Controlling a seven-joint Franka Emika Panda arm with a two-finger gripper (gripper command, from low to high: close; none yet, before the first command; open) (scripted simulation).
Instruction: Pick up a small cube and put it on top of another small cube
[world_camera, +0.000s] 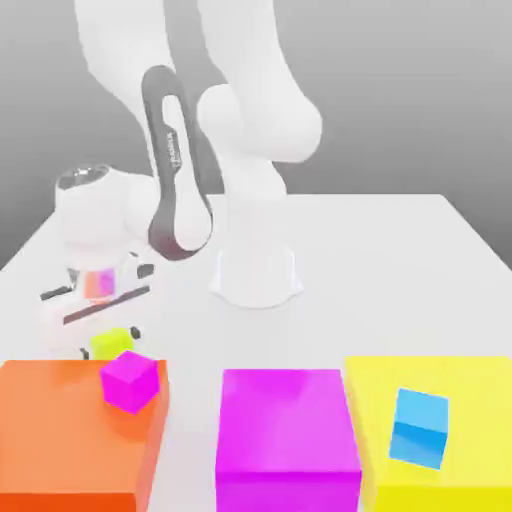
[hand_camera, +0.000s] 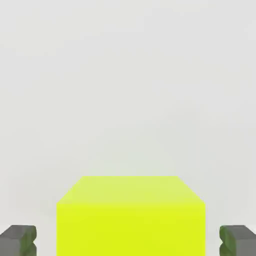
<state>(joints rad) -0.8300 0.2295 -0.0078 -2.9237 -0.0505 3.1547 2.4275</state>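
The gripper (world_camera: 108, 330) hangs low over the white table (world_camera: 400, 260) at the exterior view's left, pointing straight down, its two grey fingertips (hand_camera: 19, 240) standing on either side of the small lime cube (hand_camera: 131, 217). In the hand view a strip of bare table shows between each fingertip and the cube's side faces, so the jaws are apart and straddle the cube without touching it.

The small lime cube (world_camera: 110, 343) sits flat on the table, just behind the back edge of the big orange block (world_camera: 60, 430) as the exterior view has it, and close to the small magenta cube (world_camera: 131, 381), which rests on the orange block's top near its far corner on the exterior view's right.

A big magenta block (world_camera: 288, 440) stands in the middle of the front row, apart from the orange one. A big yellow block (world_camera: 470, 420) stands beside it at the exterior view's right. A small blue cube (world_camera: 420, 428) lies on top of the yellow block.

The white arm (world_camera: 250, 130) bends down from its round base (world_camera: 255, 280) at the middle of the table.
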